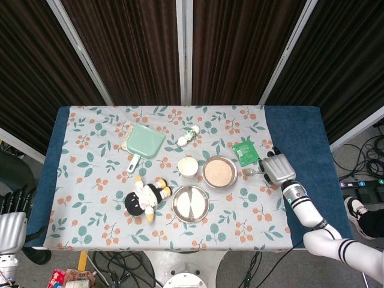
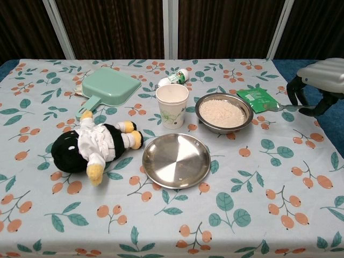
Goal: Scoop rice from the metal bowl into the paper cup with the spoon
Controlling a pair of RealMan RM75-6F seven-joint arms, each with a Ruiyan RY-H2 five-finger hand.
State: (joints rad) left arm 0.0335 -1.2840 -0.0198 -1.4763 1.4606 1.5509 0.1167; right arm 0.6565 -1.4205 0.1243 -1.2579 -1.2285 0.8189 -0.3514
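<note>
- Chest view, lower middle: an empty metal plate [image 2: 176, 160] lies nearest the camera on the floral counter [image 2: 258, 209], with a black-and-white plush toy [image 2: 91, 145] to its left.
- Mid frame: the paper cup [image 2: 172, 105] stands upright just left of the metal bowl [image 2: 224, 113], close beside it but whether touching cannot be told. The rice [image 2: 221, 113] fills the bowl nearly to the rim.
- Right edge, mid frame: the right robot hand [image 2: 317, 86] grasps the spoon [image 2: 275, 107] by its handle. The spoon's bowl points left and looks lifted clear of the cloth, to the right of the metal bowl and near a green packet [image 2: 256, 99].
- Head view, lower left corner: the left robot hand [image 1: 11, 225] hangs off the counter with nothing in it. Its fingers point upward; how far they are spread is hard to tell.
- Far side: a green dustpan [image 2: 105, 89] lies upper left, and a small white bottle [image 2: 173, 79] lies on its side behind the cup.
- Risks, as a judgement: the grip sits far out on a thin handle, so the spoon could twist or slip when pushed into the rice. The light cup beside the bowl could be knocked over on the way across, and a heaped spoon may spill grains.
- Writing: the packet and bottle carry print, but it is too small to read.
</note>
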